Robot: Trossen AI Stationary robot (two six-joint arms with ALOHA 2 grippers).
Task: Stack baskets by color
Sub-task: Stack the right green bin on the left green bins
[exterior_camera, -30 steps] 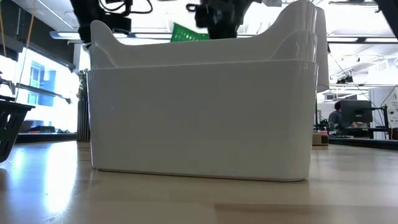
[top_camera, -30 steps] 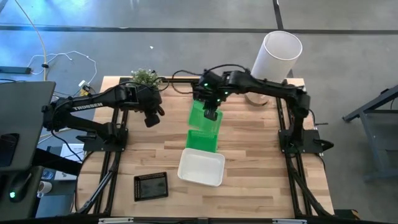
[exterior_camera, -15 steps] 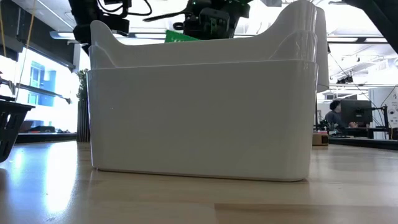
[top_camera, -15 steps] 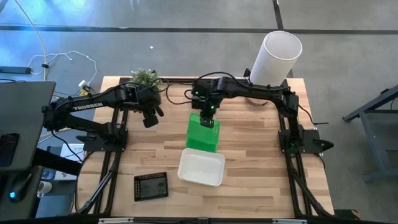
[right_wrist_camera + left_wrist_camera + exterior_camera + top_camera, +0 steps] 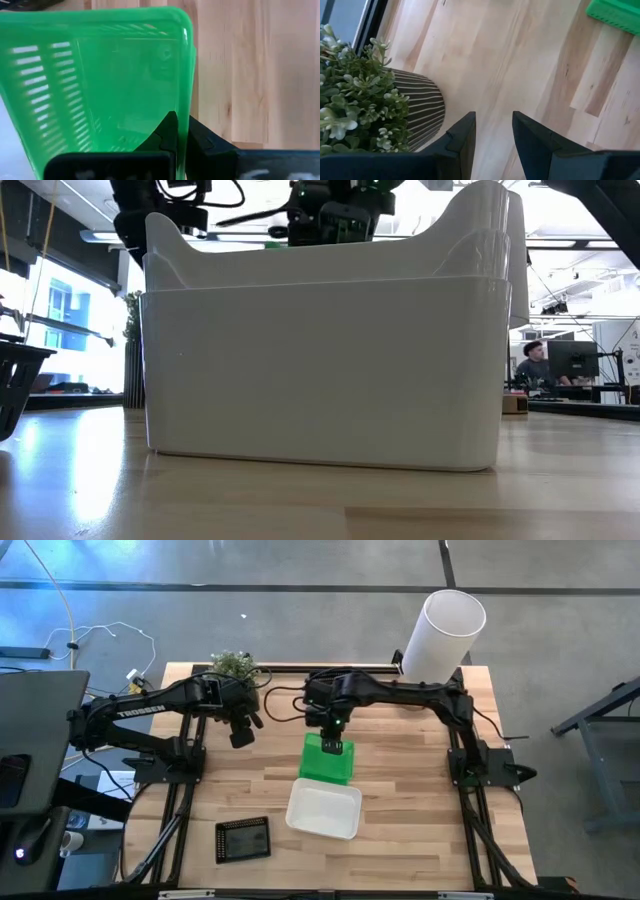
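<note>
A bright green basket (image 5: 324, 764) hangs over the table's middle, just beyond the white baskets (image 5: 324, 808). My right gripper (image 5: 335, 745) is shut on its far edge. In the right wrist view the green basket (image 5: 100, 85) shows a doubled rim, as if nested in another green one. In the low view the white baskets (image 5: 320, 370) are two, nested, and hide the green one. A black basket (image 5: 243, 838) rests flat near the front left. My left gripper (image 5: 240, 733) hangs open by the potted plant (image 5: 233, 665), with nothing between its fingers (image 5: 492, 135). My right gripper has the green basket's far wall (image 5: 186, 107) between its fingers, one finger (image 5: 169, 131) inside the basket and the other outside. The fingers come from above, slanting in from the table's far side. The basket is tilted, its near end low over the table.
A tall white cylinder (image 5: 445, 628) stands at the far right corner. The plant's ribbed pot (image 5: 420, 110) is close beside my left gripper. Bare wood lies to the right of the baskets and at the front right. A person sits far off in the room (image 5: 530, 365).
My right gripper has gone down and toward the table's near edge with the green basket. The basket, tilted steeply a second ago with its near end low, has come down still tilted.
</note>
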